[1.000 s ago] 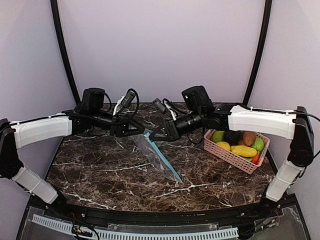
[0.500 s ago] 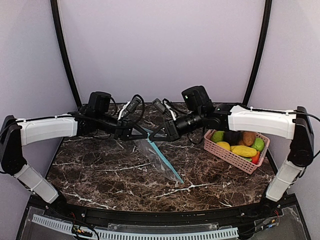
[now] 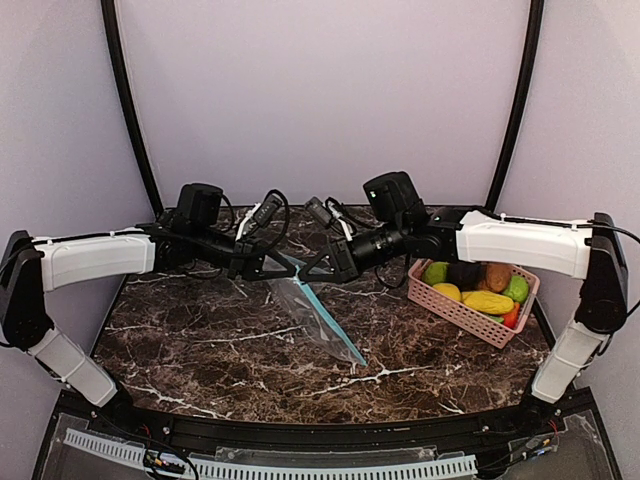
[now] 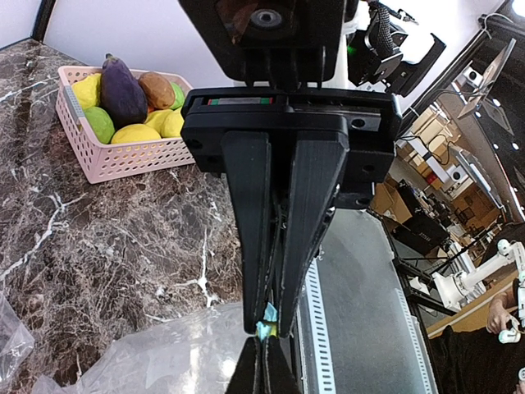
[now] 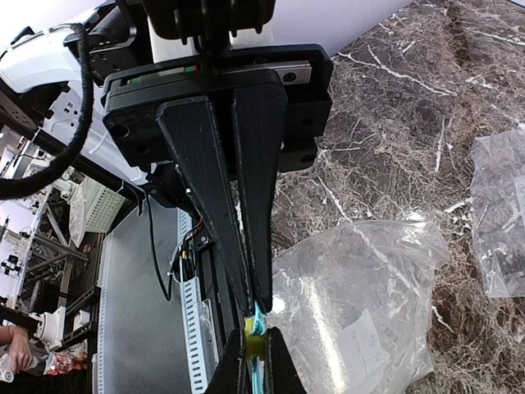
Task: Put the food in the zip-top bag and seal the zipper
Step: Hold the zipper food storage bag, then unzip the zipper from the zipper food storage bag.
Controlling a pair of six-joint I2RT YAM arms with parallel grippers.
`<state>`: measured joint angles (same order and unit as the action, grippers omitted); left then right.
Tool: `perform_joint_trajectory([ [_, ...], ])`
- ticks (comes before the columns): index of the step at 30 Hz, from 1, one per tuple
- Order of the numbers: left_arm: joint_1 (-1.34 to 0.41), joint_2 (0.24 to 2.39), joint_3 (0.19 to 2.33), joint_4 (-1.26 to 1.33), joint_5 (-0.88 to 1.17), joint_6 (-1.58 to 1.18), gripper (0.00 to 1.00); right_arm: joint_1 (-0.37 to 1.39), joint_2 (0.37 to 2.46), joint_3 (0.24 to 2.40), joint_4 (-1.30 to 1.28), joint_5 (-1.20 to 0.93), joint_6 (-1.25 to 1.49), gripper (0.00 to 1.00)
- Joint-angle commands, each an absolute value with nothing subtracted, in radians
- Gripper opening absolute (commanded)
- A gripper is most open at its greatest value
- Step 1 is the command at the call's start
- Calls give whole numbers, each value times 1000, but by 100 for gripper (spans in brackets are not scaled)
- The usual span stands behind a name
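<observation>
Left end effector [image 3: 283, 262] and right end effector [image 3: 304, 269] are both clamped tight on the teal zipper edge of the zip-top bag [image 3: 316, 318] — tips nearly meeting, the rest of it trailing onto the desk [image 3: 200, 340]. Food [image 3: 488, 301] sits in the pink basket [image 3: 455, 313] — well apart, off to the right.

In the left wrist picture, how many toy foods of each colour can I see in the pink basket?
yellow toy fruit: 4
green toy fruit: 2
purple toy eggplant: 1
brown toy fruit: 1
Total in the pink basket: 8
</observation>
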<state>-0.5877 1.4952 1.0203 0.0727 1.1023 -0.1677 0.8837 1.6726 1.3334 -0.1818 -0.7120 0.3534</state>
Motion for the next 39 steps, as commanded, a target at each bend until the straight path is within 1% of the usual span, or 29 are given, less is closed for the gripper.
perform_joint_trajectory([
  [1, -593, 1485, 1032, 57, 1085, -150, 1, 897, 1663, 1329, -150, -693, 356, 0],
  [10, -592, 1462, 1019, 67, 1035, -142, 1, 910, 1664, 1322, -166, -632, 329, 0],
  [26, -591, 1413, 1008, 40, 911, -96, 1, 916, 1673, 1275, -152, -618, 337, 0],
  [39, -576, 1391, 997, 53, 891, -97, 1, 917, 1676, 1253, -138, -619, 347, 0],
])
